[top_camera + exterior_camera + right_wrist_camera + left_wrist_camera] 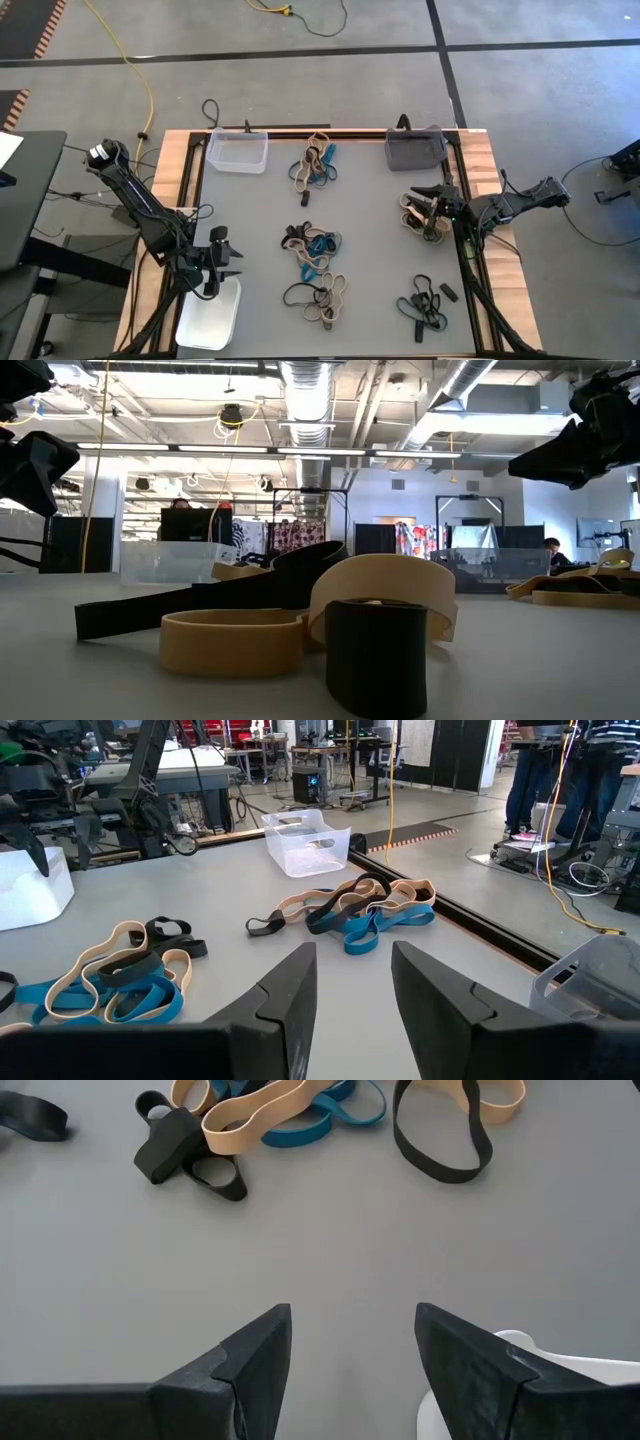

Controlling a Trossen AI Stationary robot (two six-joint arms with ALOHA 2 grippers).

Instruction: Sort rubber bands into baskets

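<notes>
Leftmost, the white basket (208, 318) sat at the surface's (370, 240) near-left corner, seemingly empty, with the left tool (217, 262) spread and empty just beside it. Farther along, the clear basket (237, 152) looked empty. Rubber bands (312, 250) lay heaped mid-surface. Rightward, the dark grey basket's (415, 149) inside was indistinct; the right tool (428, 196) hovered over tan bands (425, 217), parted, grasping nothing. No writing was legible.

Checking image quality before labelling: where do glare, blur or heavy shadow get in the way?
Low view: near black rubber band looms soft-edged, ceiling strip lights glare. High view: even light, faint shadows on grey table. Wrist views: tan rubber bands sharp.
</notes>
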